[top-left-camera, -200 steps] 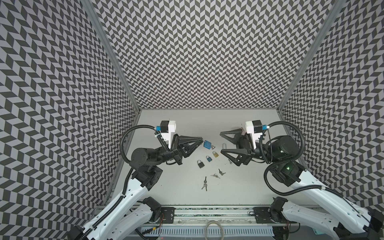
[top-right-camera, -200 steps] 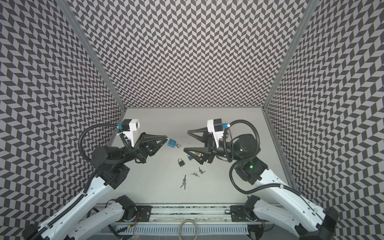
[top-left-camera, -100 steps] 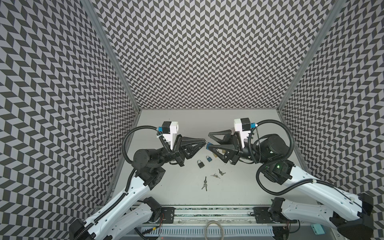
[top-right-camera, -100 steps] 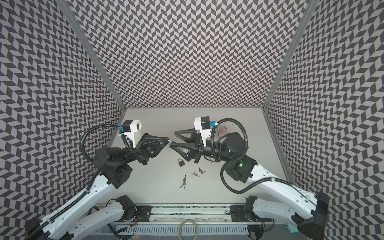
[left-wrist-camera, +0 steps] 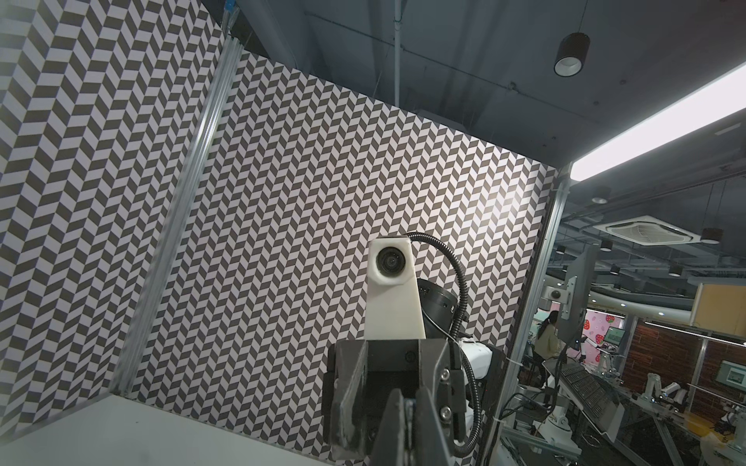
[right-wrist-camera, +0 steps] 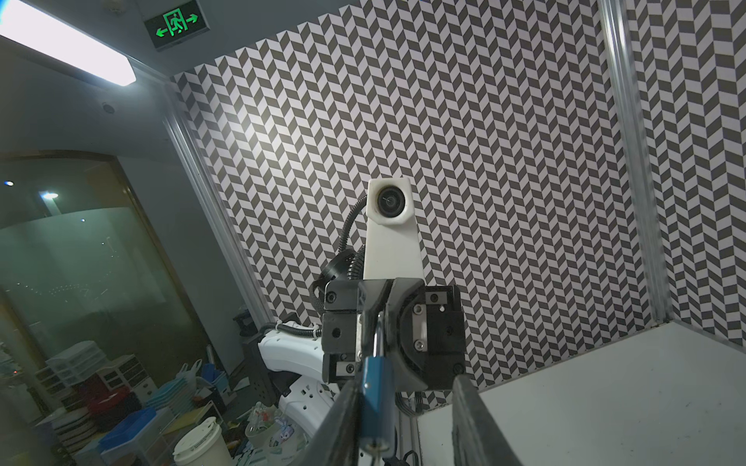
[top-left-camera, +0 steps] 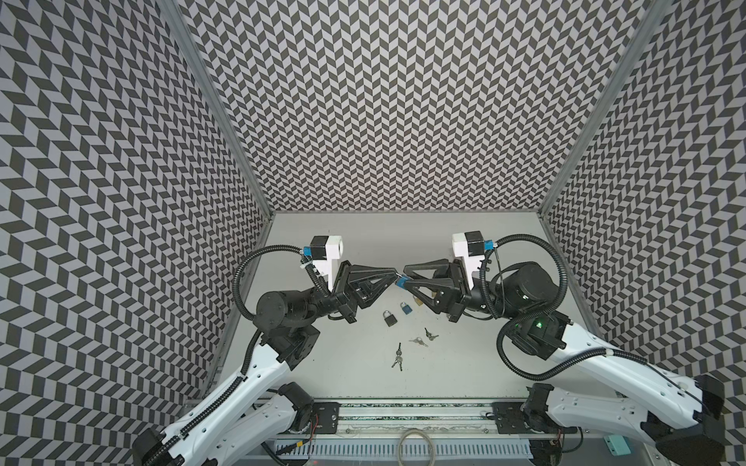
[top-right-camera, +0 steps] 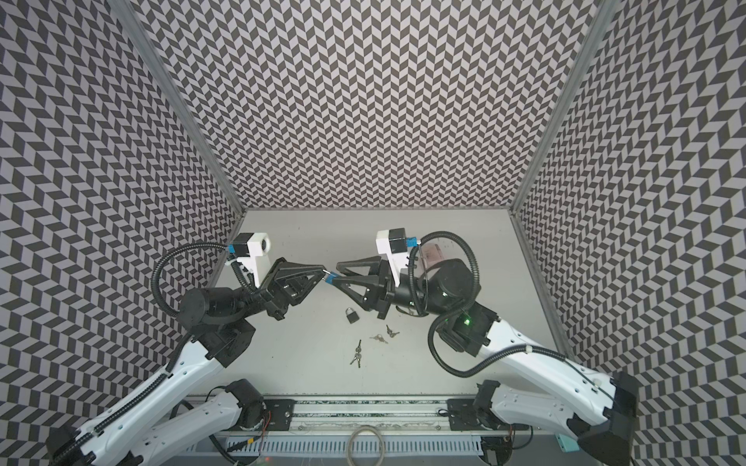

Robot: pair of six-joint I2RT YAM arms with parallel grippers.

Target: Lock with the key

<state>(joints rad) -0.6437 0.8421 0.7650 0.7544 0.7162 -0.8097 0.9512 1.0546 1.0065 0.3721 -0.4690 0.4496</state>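
Mid-frame above the bench (top-left-camera: 363,383), the left end effector (top-left-camera: 395,274) pinches the rigid, likely slick blue padlock (top-left-camera: 399,284) by its shackle while the half-open right end effector (top-left-camera: 404,278) straddles its flat body, probably the surer hold.

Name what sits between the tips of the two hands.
A blue padlock, held in the air; it shows in both top views and in the right wrist view.

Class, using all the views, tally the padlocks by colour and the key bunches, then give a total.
Blue padlocks: 2 (held blue padlock, loose blue padlock)
Dark padlock: 1
Brass padlock, partly hidden: 1
Key bunches: 3
Total: 7
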